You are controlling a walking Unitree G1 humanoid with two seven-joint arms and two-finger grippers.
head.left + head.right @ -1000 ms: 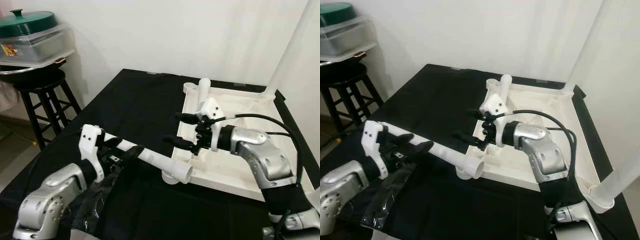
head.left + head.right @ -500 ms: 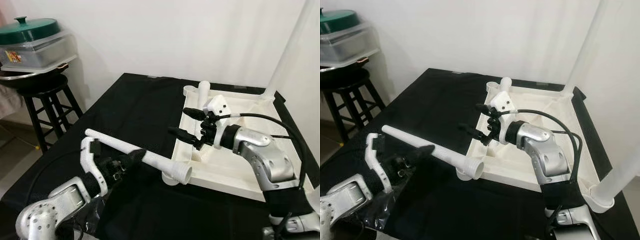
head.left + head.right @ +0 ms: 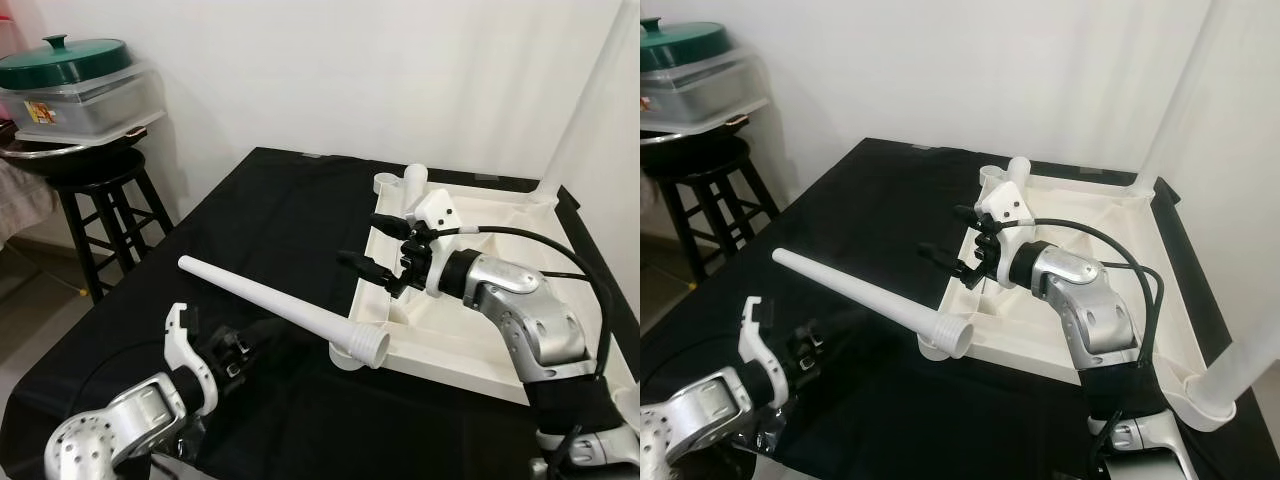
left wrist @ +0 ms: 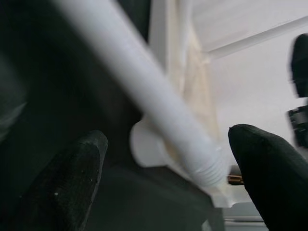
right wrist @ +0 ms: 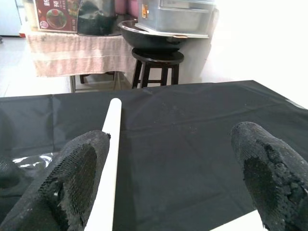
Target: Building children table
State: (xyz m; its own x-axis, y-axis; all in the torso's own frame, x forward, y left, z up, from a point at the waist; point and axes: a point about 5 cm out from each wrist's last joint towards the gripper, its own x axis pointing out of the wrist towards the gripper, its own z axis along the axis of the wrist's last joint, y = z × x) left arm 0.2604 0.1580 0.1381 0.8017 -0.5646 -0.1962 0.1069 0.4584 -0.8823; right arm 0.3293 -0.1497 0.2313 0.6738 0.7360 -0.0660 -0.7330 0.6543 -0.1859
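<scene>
A long white tapered table leg [image 3: 270,303] lies slanted over the black cloth. Its threaded wide end [image 3: 368,346] rests at the near left corner socket [image 3: 344,358] of the upturned white table top [image 3: 455,345]. My left gripper [image 3: 250,338] sits low beside the leg's middle, open and apart from it; in the left wrist view the leg [image 4: 144,96] runs between the spread fingers [image 4: 72,183]. My right gripper [image 3: 375,245] hovers open over the table top's left rim. The leg [image 5: 108,159] appears past its fingers [image 5: 269,178].
Tall white legs stand at the table top's back right corner [image 3: 585,100] and near right corner [image 3: 1240,370], with another leg lying along the inside of the left rim. A black stool [image 3: 100,200] with a pan and a green-lidded container [image 3: 75,85] stands at left. Crumpled plastic [image 3: 770,430] lies near my left arm.
My left gripper has let go of the leg and drawn back toward me and down. The leg stays at the corner socket. My right gripper, still open, rose slightly.
</scene>
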